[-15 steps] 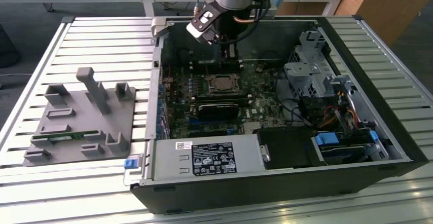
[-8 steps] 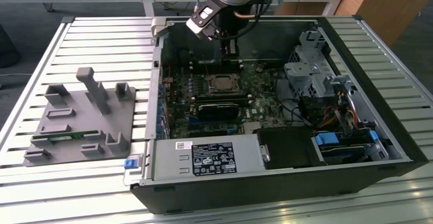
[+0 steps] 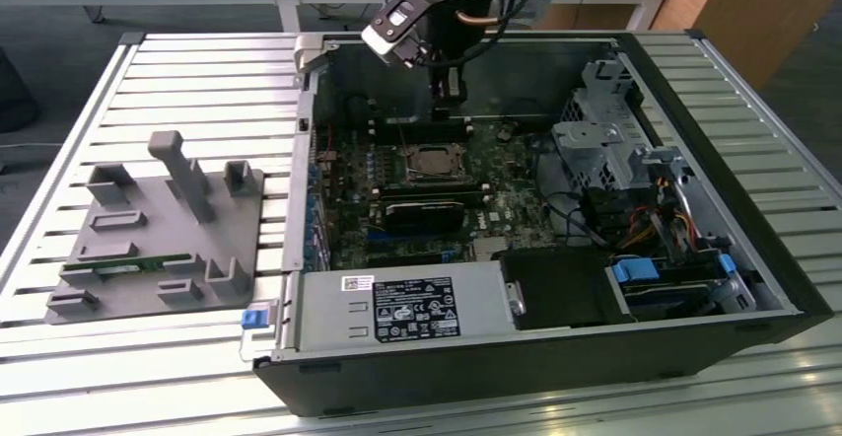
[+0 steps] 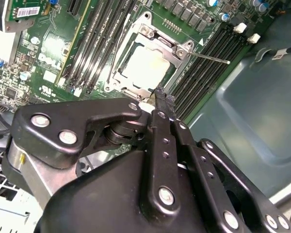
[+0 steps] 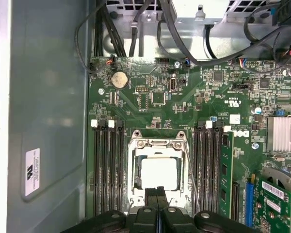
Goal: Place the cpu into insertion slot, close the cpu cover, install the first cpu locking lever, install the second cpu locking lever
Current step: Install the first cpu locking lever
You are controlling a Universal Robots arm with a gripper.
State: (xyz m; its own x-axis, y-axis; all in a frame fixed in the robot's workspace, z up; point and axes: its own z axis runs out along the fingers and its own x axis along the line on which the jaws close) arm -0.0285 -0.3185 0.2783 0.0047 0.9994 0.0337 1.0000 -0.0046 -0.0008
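The cpu (image 5: 159, 174) lies flat in the insertion slot (image 5: 134, 194) with the cpu cover (image 5: 157, 144) down around it. A thin locking lever (image 4: 211, 58) sticks out sideways from one corner, unlatched by my judgement. My end effector (image 4: 160, 93) hangs close over the socket's edge, toward its far side in the exterior view, fingers pinched together and gripping nothing.

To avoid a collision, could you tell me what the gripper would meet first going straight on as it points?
Probably the edge of the cpu cover nearest the gripper, beside the cpu; depth is unclear.
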